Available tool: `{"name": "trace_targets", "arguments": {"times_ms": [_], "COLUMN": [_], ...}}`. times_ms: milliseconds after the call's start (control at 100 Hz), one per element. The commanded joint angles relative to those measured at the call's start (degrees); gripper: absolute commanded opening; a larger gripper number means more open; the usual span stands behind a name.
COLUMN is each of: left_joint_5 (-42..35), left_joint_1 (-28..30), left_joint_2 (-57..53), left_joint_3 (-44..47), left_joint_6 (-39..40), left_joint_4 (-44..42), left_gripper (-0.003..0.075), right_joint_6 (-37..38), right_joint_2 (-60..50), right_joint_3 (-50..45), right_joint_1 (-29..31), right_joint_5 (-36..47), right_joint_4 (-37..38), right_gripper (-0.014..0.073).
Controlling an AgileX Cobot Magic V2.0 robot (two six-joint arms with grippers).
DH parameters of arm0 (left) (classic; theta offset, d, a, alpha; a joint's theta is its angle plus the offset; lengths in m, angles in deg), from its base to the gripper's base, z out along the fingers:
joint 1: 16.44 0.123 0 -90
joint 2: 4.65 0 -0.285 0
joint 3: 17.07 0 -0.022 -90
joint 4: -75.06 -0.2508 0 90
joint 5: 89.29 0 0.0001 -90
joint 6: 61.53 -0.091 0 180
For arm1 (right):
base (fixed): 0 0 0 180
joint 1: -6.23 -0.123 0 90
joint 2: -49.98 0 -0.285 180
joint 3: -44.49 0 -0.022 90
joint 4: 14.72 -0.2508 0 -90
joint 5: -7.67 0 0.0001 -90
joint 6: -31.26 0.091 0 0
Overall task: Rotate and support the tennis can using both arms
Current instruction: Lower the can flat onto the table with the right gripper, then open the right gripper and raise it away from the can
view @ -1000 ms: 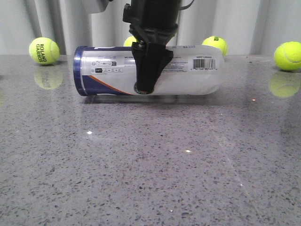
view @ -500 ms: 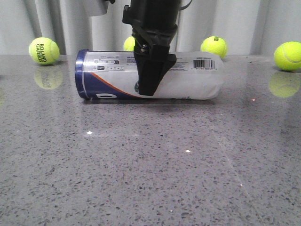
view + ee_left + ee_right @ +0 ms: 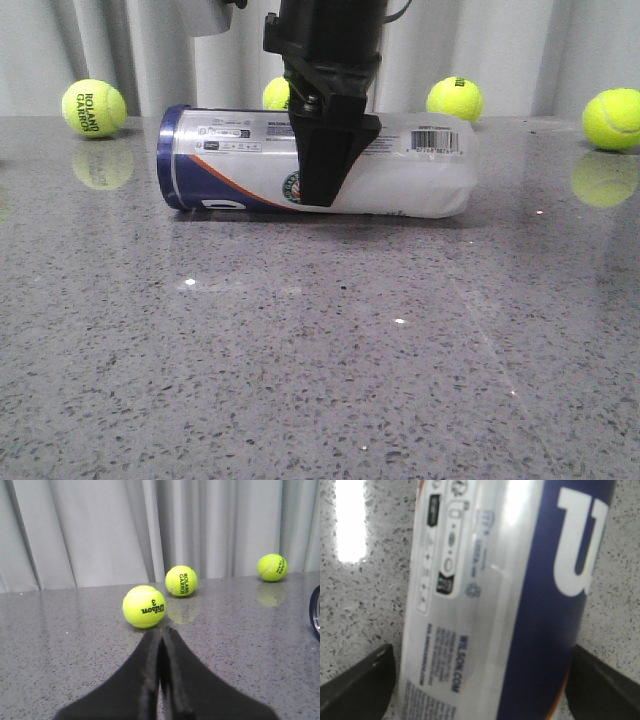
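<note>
- Nearest to you the grey speckled table is bare stone; the work sits further back, at about 12 o'clock from the front camera.
- There the tennis can lies on its side on the table, navy end band at 9 o'clock, barcode end at 3 o'clock.
- Your right gripper comes down from above and straddles the can near its middle. In the right wrist view its jaws stand spread, one black finger on each side of the tube; whether the pads actually touch the plastic you cannot tell.
- Your left gripper is off to the side. Its jaws are closed together with nothing between them, pointing towards a Wilson ball; only the can's dark rim shows at that view's edge.
- Judged step: the rotate phase, right arm working alone, support not yet given.
- Next move, by judgement: raise the open right gripper off the can, leaving the can on the table. The tube is smooth and round, so it may roll or slip.
- Furthest back, tennis balls line the curtain.
</note>
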Motion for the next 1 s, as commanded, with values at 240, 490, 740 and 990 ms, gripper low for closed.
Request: {"name": "trace_targets", "arguments": {"times_ms": [240, 490, 740, 990], "left_joint_5": [-4.62, -4.62, -4.62, -4.62], "left_joint_1": [-0.22, -0.22, -0.22, -0.22], "left_joint_2": [-1.85, -1.85, -1.85, -1.85], "left_joint_3": [2.54, 2.54, 2.54, 2.54], "left_joint_6": [0.63, 0.63, 0.63, 0.63], "left_joint_4": [0.06, 0.06, 0.06, 0.06], "left_gripper": [-0.0020, -0.0020, -0.0020, -0.0020], "right_joint_6": [-0.50, -0.28, 8.73, 32.16], "right_joint_2": [-6.85, -10.29, -12.62, -13.96], "right_joint_3": [2.07, 2.07, 2.07, 2.01], "right_joint_1": [0.08, 0.08, 0.08, 0.14], "right_joint_5": [0.66, -1.69, -8.50, -11.29], "right_joint_4": [0.17, 0.17, 0.57, 7.15], "right_gripper": [0.0654, 0.0654, 0.0654, 0.0654]}}
